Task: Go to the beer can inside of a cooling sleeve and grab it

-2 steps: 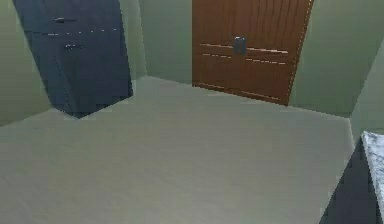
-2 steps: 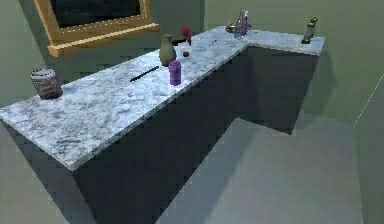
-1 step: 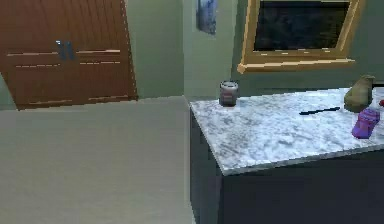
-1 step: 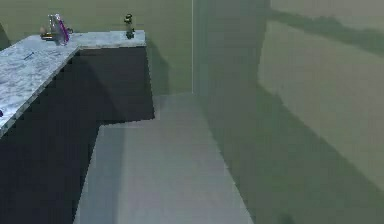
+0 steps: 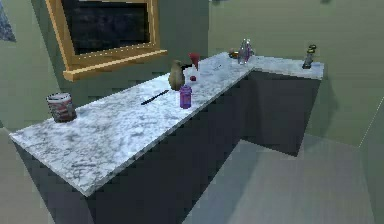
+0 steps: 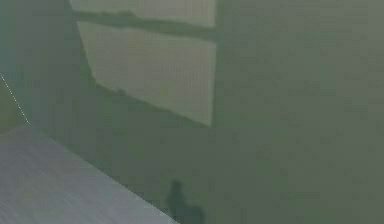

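Note:
A marble-topped L-shaped counter (image 5: 110, 130) with dark fronts runs from the forward view's lower left toward the upper right. Near its left end stands a short cylinder (image 5: 61, 107) with a dark red band and a pale top, which may be the can in a sleeve. Mid-counter stand a small purple container (image 5: 185, 96), a tan vase (image 5: 177, 76) and a small red thing (image 5: 194, 60). A thin dark utensil (image 5: 155, 97) lies beside them.
A wood-framed window (image 5: 105, 30) hangs above the counter. On the counter's far arm stand a greyish thing (image 5: 245, 50) and a dark slim object (image 5: 309, 56). Grey floor (image 5: 290, 185) lies open before the counter. The arm side view holds a green wall (image 6: 290, 110) and pale floor (image 6: 60, 190).

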Tool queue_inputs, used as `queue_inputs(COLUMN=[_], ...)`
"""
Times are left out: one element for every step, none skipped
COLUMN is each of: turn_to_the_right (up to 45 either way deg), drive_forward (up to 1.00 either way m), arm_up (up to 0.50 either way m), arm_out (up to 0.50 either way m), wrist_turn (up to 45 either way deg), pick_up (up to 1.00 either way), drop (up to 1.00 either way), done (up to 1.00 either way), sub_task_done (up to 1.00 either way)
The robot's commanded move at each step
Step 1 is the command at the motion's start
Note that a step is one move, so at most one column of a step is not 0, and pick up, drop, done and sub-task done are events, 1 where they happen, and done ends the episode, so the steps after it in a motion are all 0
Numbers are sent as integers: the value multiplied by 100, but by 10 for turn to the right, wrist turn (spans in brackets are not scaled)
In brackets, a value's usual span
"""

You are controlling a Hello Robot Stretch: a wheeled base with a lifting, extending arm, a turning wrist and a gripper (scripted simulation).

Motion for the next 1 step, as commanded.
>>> queue_inputs(turn_to_the_right=[60], drive_forward=[0], arm_up=[0], arm_out=[0], wrist_turn=[0], pick_up=[0], drop=[0], done=[0], sub_task_done=[0])
